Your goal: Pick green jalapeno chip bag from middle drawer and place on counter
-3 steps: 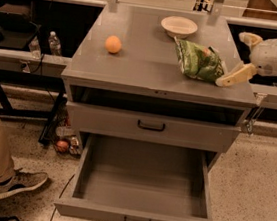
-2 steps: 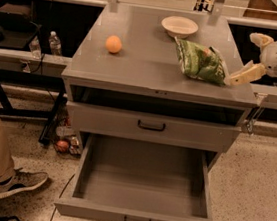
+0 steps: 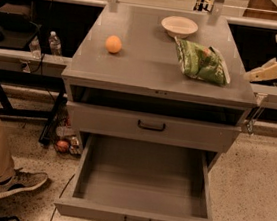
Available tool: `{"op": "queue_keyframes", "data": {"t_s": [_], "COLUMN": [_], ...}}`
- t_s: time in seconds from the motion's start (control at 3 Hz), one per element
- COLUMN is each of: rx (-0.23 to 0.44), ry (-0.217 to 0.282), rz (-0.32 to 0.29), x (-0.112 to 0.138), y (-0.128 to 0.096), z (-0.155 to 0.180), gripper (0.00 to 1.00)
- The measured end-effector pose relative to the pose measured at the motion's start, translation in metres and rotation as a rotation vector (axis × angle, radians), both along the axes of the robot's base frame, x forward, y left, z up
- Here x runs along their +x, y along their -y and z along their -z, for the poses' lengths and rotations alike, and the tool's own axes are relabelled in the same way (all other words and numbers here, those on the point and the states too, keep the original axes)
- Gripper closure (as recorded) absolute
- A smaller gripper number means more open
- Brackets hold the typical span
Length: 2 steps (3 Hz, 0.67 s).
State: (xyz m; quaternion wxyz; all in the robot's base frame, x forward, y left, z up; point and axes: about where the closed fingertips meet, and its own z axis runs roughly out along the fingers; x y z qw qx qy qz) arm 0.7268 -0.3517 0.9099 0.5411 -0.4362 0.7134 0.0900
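While beside counter (image 3: pixel 145 58), two gripper fingers (image 3: pixel 265 72)

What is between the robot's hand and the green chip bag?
Nothing. In the camera view, the gripper hangs open off to the right, and only a bare strip of the counter lies between it and the green jalapeno chip bag.

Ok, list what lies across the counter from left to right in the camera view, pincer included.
Orange → white bowl → green jalapeno chip bag → pincer, open, hanging just past the counter's right edge.
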Motion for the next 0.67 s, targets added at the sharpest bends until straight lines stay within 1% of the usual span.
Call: {"op": "queue_keyframes", "data": {"t_s": [0.33,0.67], "rx": [0.004,0.009], "ry": [0.001,-0.004], "rz": [0.051,0.133], "x": [0.002,0.007], "y": [0.024,0.056], "z": [-0.006,-0.01], "gripper": [0.0,0.0]}}
